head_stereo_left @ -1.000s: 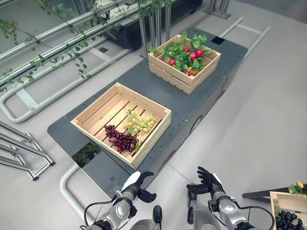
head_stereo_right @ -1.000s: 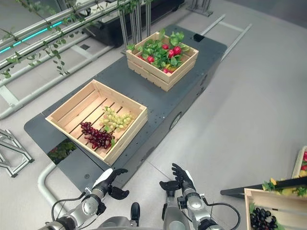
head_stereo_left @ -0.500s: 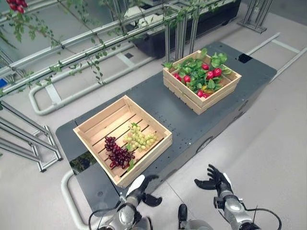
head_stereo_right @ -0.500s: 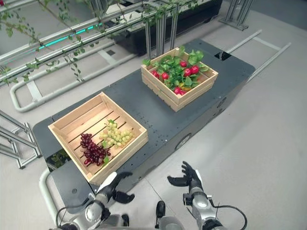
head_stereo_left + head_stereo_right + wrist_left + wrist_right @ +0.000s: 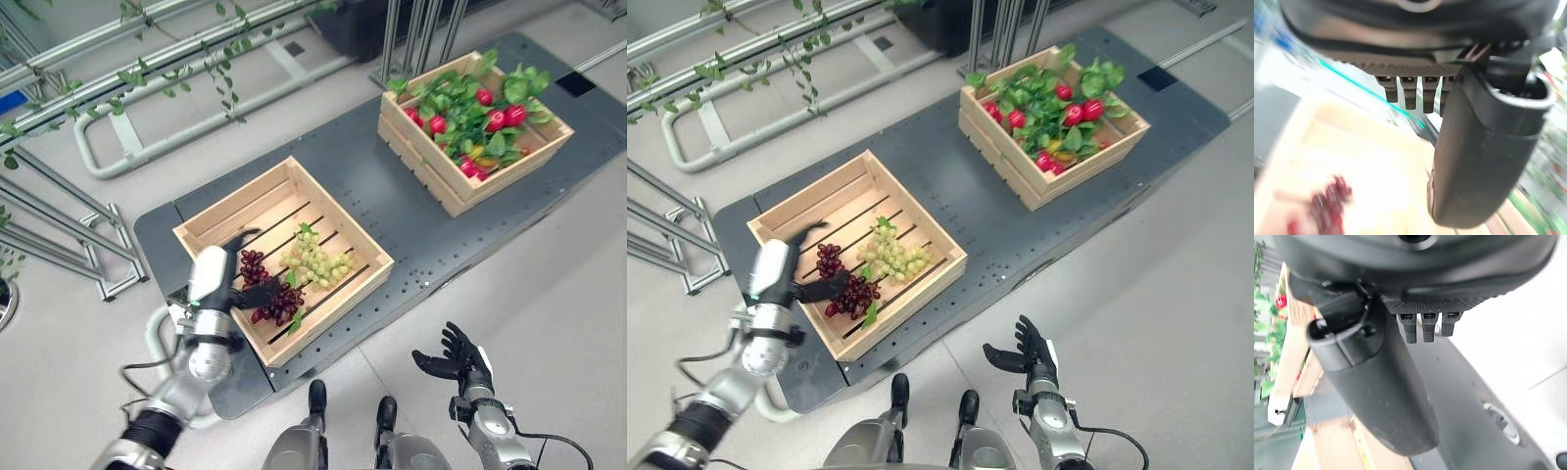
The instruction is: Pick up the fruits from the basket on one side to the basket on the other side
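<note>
A wooden crate [image 5: 333, 308] stands at the near end of the dark platform [image 5: 392, 211]. It holds a bunch of purple grapes [image 5: 272, 297] and a bunch of green grapes [image 5: 315, 262]. My left hand [image 5: 211, 282] hovers over the crate's left corner, open, its thumb reaching toward the purple grapes [image 5: 1327, 205] without closing on them. A second crate [image 5: 416, 166] at the far end is filled with green leaves and red fruits [image 5: 500, 117]. My right hand [image 5: 460, 360] hangs low over the floor in front of the platform, open and holding nothing.
Metal rails [image 5: 176, 147] with trailing vines [image 5: 206, 83] run behind the platform. A grey metal rack [image 5: 69, 245] stands on the floor to the left. Pale floor lies to the right of the platform and in front of it.
The camera has shifted. My left hand has risen from below the platform's front edge to over the near crate, beside the purple grapes. The right hand stays low.
</note>
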Available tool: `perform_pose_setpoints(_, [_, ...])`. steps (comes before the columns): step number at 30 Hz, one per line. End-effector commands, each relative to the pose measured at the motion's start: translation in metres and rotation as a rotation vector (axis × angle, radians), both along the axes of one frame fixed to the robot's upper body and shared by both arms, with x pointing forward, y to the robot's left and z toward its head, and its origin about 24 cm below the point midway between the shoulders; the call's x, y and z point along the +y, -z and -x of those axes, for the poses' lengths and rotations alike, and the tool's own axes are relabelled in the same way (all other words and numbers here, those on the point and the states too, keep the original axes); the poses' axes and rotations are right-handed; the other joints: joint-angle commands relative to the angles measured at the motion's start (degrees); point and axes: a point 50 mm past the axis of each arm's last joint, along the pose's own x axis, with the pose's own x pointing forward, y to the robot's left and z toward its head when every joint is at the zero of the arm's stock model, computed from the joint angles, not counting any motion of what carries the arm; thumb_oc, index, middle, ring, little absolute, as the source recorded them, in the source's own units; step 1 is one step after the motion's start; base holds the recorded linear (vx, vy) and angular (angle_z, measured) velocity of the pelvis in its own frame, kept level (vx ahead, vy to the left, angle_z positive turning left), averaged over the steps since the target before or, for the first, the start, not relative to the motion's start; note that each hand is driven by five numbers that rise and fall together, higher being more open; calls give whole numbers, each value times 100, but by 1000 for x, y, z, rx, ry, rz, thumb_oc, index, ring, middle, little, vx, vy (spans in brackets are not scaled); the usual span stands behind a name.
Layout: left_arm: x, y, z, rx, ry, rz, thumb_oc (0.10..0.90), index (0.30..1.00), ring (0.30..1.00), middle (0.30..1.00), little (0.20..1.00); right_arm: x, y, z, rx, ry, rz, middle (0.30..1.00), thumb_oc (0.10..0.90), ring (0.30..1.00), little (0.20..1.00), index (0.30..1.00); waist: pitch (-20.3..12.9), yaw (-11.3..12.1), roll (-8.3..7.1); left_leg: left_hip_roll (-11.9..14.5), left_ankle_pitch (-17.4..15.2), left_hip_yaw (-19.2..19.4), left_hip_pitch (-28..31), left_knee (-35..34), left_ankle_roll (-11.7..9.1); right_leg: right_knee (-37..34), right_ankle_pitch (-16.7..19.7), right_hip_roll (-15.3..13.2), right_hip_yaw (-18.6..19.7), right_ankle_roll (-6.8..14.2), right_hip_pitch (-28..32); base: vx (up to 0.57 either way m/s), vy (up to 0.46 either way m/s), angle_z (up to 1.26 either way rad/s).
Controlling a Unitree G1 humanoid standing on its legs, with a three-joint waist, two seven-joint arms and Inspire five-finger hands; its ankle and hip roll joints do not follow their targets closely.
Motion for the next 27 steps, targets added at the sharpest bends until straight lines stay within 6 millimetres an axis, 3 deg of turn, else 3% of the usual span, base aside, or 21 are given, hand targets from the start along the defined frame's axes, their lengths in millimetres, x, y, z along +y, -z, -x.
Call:
perform_pose_setpoints(1, [-4,-59,-17,-276,9,59,800,900,900,900,900,-20,-42,-29,-211,29,86,900,800,900,900,900,69,-30,-170,79,-597,-9,-201,808,-222,1124,-376,-455,-4,-155,-495,-98,89,13])
perform_pose_setpoints(3, [8,-83,-25,-338,-70,-40,800,900,900,900,900,-21,-51,-39,-238,23,101,900,800,900,900,900,285,-31,-170,80,-639,-14,-547,1212,-250,1451,-444,-507,-6,-199,-794,-112,105,12])
perform_pose_setpoints(9, [30,-118,-47,-304,-182,-301,800,900,900,900,900,-22,-71,-56,-330,36,5,900,800,900,900,900,650,-114,-213,125,-757,97,-1052,1822,-237,2039,-628,-510,61,-272,-1287,-92,66,0])
perform_pose_setpoints(12, [32,-137,-56,-278,-192,-502,800,900,900,900,900,-17,-96,-64,-464,19,-13,900,800,900,900,900,856,-197,-289,156,-872,188,-1423,2251,-196,2442,-710,-515,124,-291,-1662,-113,49,3])
perform_pose_setpoints(13, [34,-148,-59,-263,-192,-601,800,900,900,900,900,-13,-112,-68,-540,-1,-1,900,800,900,900,900,964,-259,-329,189,-930,249,-1637,2467,-163,2663,-744,-519,172,-286,-1899,-114,67,-2])
perform_pose_setpoints(16, [33,-154,-64,-256,-178,-679,800,900,900,900,900,-9,-132,-73,-624,-44,28,900,800,900,900,900,1077,-317,-346,199,-993,271,-1846,2682,-139,2868,-774,-526,253,-269,-2132,-76,103,-10])
perform_pose_setpoints(19, [35,-157,-68,-228,-178,-821,800,900,900,900,900,-4,-167,-86,-741,-132,104,900,800,900,900,900,1092,-405,-364,238,-1063,336,-2222,2906,-118,3085,-799,-525,374,-250,-2556,-32,149,-8])
perform_pose_setpoints(20, [36,-157,-69,-224,-178,-830,800,900,900,900,900,-4,-168,-86,-744,-133,103,900,800,900,900,900,1092,-404,-365,240,-1066,338,-2238,2917,-118,3094,-800,-524,378,-250,-2572,-22,136,-17])
perform_pose_setpoints(21, [38,-157,-69,-205,-176,-904,800,900,900,900,900,0,-188,-90,-823,-185,146,900,800,900,900,900,1092,-444,-381,264,-1086,363,-2435,3018,-113,3197,-810,-525,426,-245,-2778,-21,122,-13])
perform_pose_setpoints(23, [38,-158,-71,-178,-170,-956,800,900,900,900,900,3,-199,-92,-865,-214,164,900,800,900,900,900,1092,-456,-402,277,-1096,385,-2536,3067,-111,3243,-811,-521,453,-232,-2883,-31,119,-6])
perform_pose_setpoints(24, [38,-161,-74,-136,-154,-1039,800,900,900,900,900,9,-216,-96,-912,-242,173,900,800,900,900,900,1092,-502,-425,301,-1075,415,-2704,3090,-126,3267,-785,-518,489,-216,-3064,-44,109,0])
perform_pose_setpoints(27, [31,-163,-81,-53,-96,-1140,800,900,900,900,900,12,-230,-103,-934,-251,159,900,800,900,900,900,1092,-531,-437,303,-1057,423,-2865,3095,-137,3248,-745,-507,509,-191,-3236,-39,92,1])
